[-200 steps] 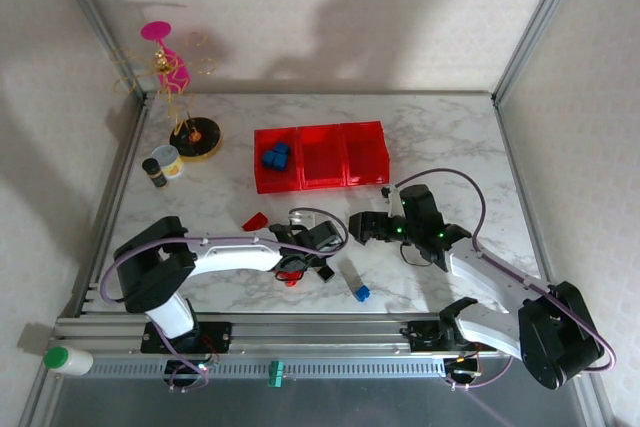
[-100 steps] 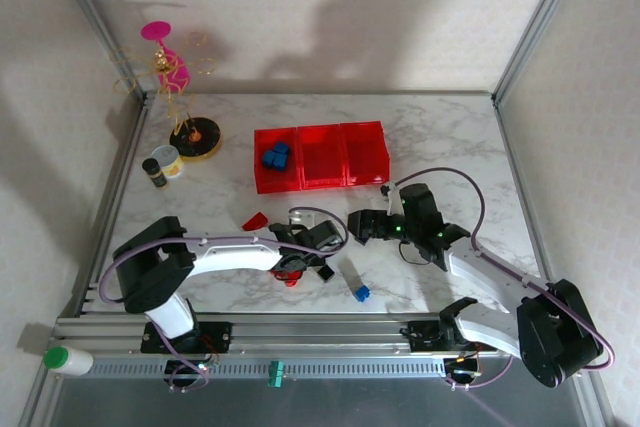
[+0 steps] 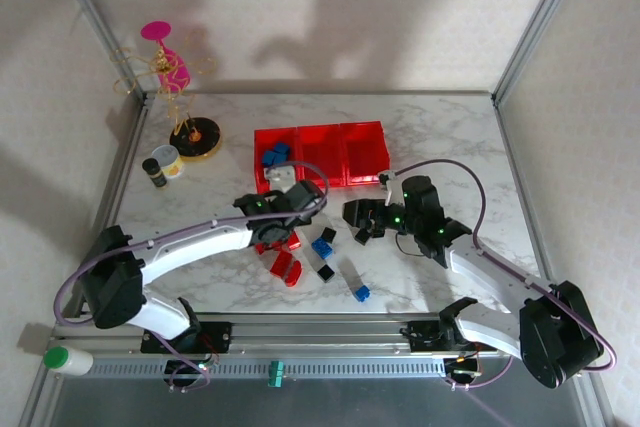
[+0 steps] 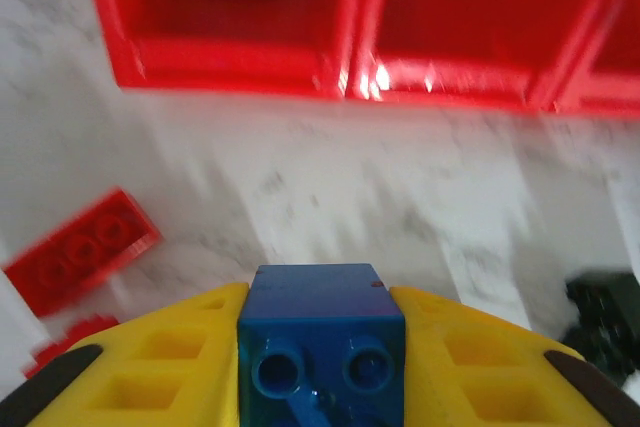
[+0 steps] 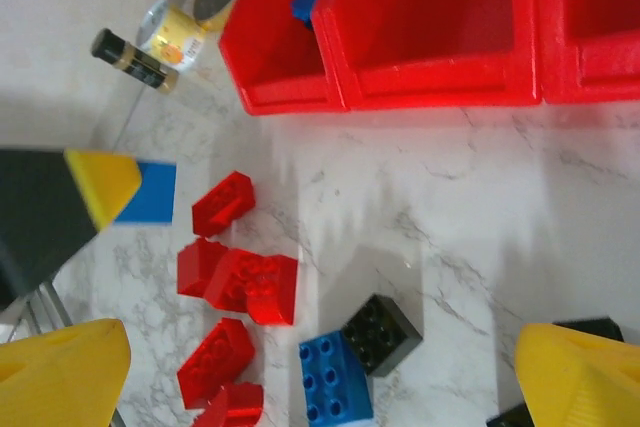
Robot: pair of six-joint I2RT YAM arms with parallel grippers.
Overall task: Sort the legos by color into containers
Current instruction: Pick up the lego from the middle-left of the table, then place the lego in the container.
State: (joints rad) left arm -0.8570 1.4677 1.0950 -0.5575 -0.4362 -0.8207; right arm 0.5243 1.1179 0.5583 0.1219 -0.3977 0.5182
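Blue bricks are already lying in the left bin of the containers toward the table's far edge, while the left gripper is clamping another blue brick just short of them, the right gripper is hanging spread and empty, and loose red, black and blue legos are waiting mid-table, so most of the sorting looks undone.

tabletop: white marble-look, smooth, faint sheen | containers: opaque red plastic, glossy with bright glints | blue lego: hard plastic, shiny, studded | fingers of left claw: yellow plastic, matt, pocketed | frame rail: ribbed bare metal
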